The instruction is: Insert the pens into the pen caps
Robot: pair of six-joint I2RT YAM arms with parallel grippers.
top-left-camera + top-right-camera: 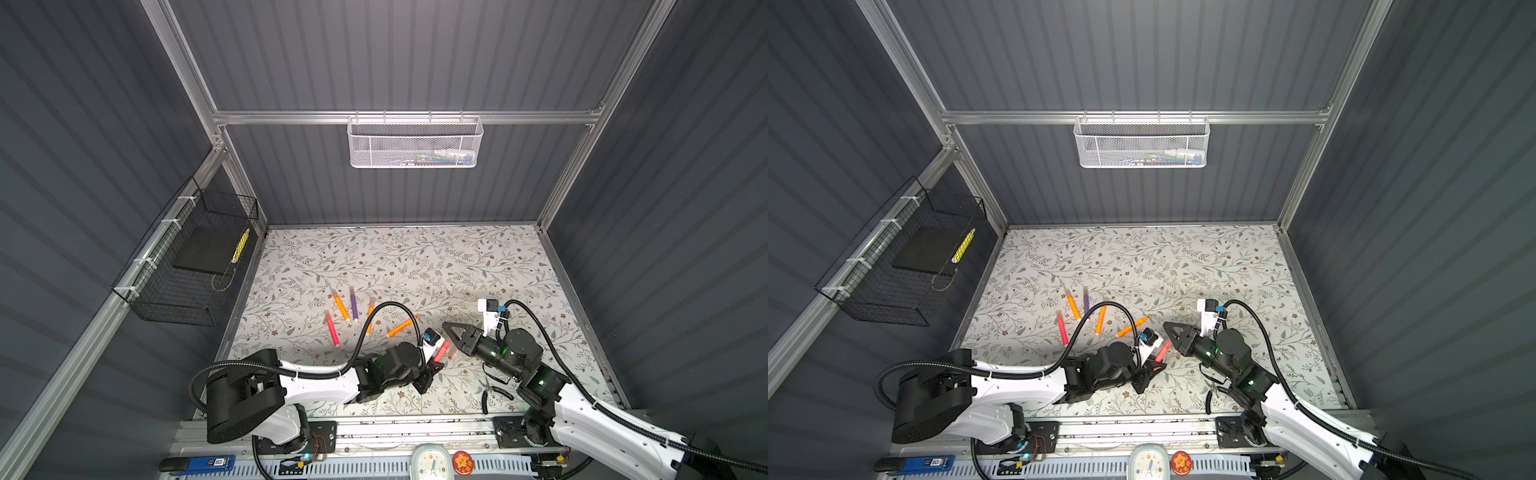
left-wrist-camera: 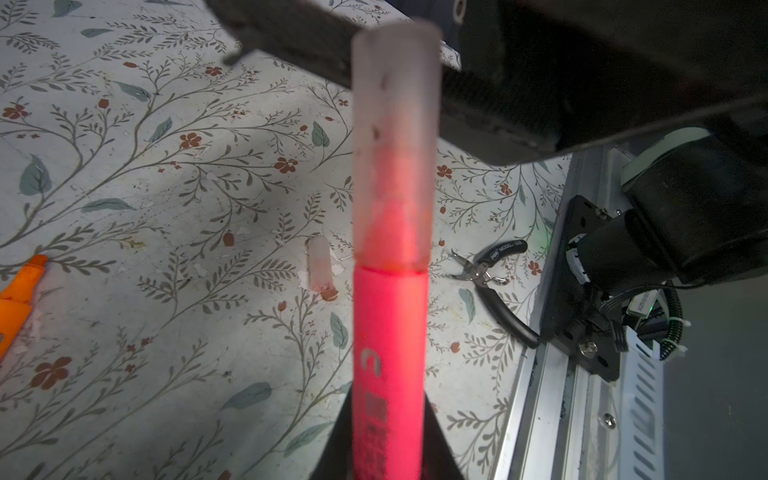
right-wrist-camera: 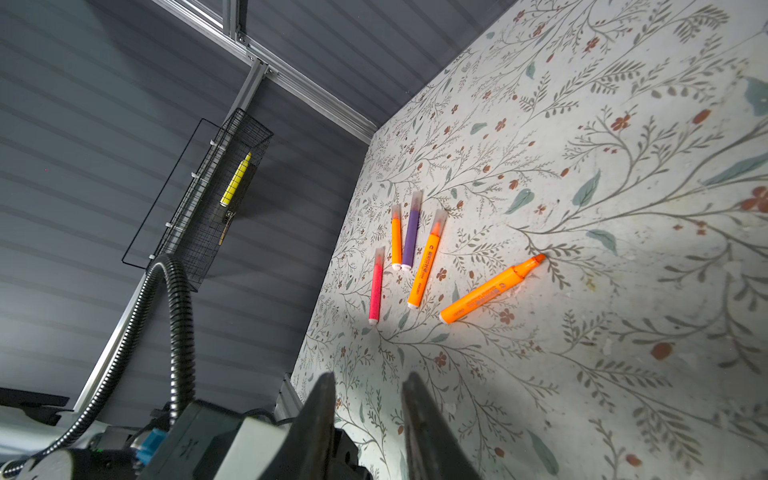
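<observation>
Left gripper (image 2: pixel 388 436) pinches a pink pen (image 2: pixel 388 340), cap (image 2: pixel 395 137) on its tip, above the near edge of the table (image 1: pixel 415 257).

Right gripper (image 3: pixel 369 382) is empty, jaws a little apart. Four capped pens (image 3: pixel 411 237) and a bare orange pen (image 3: pixel 490 289) lie between the table's middle and its left edge. A loose cap (image 2: pixel 319 266) lies by the near edge, near pliers (image 2: pixel 494 286). I judge the pens light, stiff and smooth, so they may slip: take the barrel at its middle. The loose cap looks thin and can roll, so squeeze it gently. Whether the held cap sits fully home is hard to see, and the pen's back end is hidden in the jaws.
</observation>
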